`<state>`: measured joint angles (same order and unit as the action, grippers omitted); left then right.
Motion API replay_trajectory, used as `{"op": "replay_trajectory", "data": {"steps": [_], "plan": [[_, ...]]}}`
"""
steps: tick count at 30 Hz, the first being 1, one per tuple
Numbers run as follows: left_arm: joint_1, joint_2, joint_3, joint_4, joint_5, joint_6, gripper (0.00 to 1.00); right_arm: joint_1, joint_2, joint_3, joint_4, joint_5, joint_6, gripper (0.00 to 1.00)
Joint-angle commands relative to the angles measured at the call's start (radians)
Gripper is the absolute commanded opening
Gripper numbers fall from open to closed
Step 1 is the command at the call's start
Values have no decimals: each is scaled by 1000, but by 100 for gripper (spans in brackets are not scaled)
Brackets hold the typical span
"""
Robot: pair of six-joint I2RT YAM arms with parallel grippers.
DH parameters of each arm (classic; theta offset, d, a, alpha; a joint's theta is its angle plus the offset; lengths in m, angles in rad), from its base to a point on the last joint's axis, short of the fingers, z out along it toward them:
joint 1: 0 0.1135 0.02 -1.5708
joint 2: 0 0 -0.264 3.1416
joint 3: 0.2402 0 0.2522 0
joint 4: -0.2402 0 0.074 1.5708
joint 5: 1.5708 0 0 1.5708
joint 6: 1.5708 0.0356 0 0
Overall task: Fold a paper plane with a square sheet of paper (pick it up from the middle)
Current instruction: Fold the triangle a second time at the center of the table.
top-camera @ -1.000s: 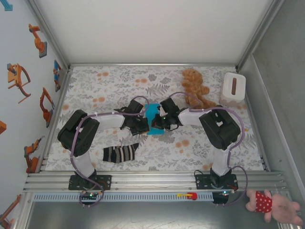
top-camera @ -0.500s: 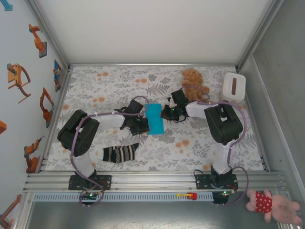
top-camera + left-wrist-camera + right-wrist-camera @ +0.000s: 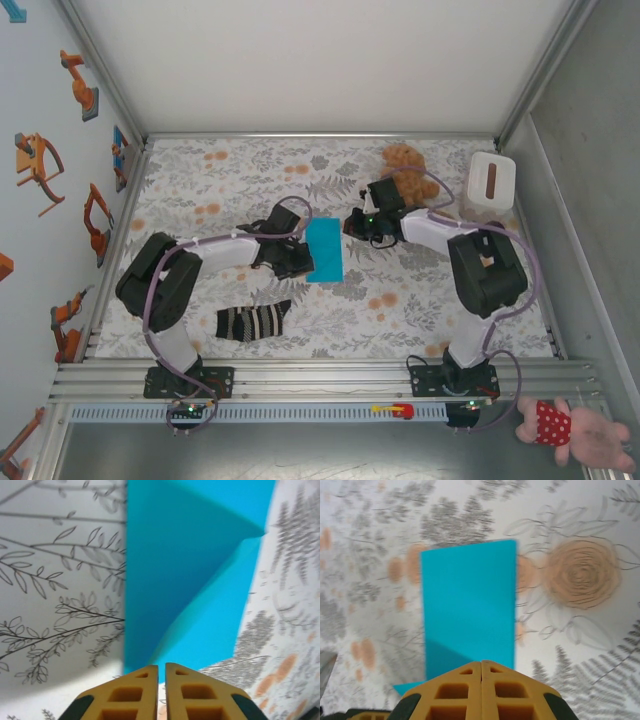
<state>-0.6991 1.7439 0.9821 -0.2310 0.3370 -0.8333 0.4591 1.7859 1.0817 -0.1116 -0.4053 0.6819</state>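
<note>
A white-walled enclosure with aluminium rails surrounds a surface covered by a grey-leaf and orange-flower printed cloth, which takes up the middle of the overhead view.

The two white-and-black arms reach in from the bottom of that view and bend towards the centre, probably so both can work on the same spot.

The clutter sits away from the centre. A brown plush teddy bear and a white rectangular box with a brown slot are at upper right. A black-and-white striped sock lies at lower left.

The turquoise-blue square sheet of paper lies flat at the centre between the arms. It is folded to a tall narrow rectangle. In the left wrist view one end carries a diagonal flap, so the plane looks to be at an early fold.

The left gripper is at the sheet's left edge. Its jaws are narrow, with a thin slit between them, and I cannot tell whether they pinch the edge.

The right gripper is just beside the sheet's upper right corner and apart from it. Its jaws are pressed together and hold nothing, and the sheet lies beyond them. Closed like this, the tips would suit pressing a crease.
</note>
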Motion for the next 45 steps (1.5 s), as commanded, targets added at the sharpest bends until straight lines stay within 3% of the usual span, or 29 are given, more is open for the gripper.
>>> {"op": "replay_trajectory", "data": {"steps": [1, 8, 16, 21, 22, 23, 31, 45], "plan": [[2, -50, 19, 37, -19, -2, 16, 43, -57, -48, 28, 7, 19, 0], [9, -56, 6, 61, -34, -34, 28, 82, -77, -133, 96, 6, 94, 0], [10, -117, -32, 126, -86, -72, 47, 89, -86, -197, 142, 49, 195, 23], [17, -116, -34, 184, -64, -92, 54, 89, -96, -231, 185, 64, 238, 32], [18, -113, -30, 197, -56, -95, 55, 88, -100, -240, 189, 68, 245, 45], [20, -111, -28, 205, -49, -98, 56, 89, -103, -246, 192, 74, 250, 46], [31, -62, -17, 277, -3, -119, 59, 89, -144, -312, 234, 111, 307, 47], [77, 26, -10, 307, 47, -147, 57, 89, -103, -368, 395, 51, 418, 45]]}}
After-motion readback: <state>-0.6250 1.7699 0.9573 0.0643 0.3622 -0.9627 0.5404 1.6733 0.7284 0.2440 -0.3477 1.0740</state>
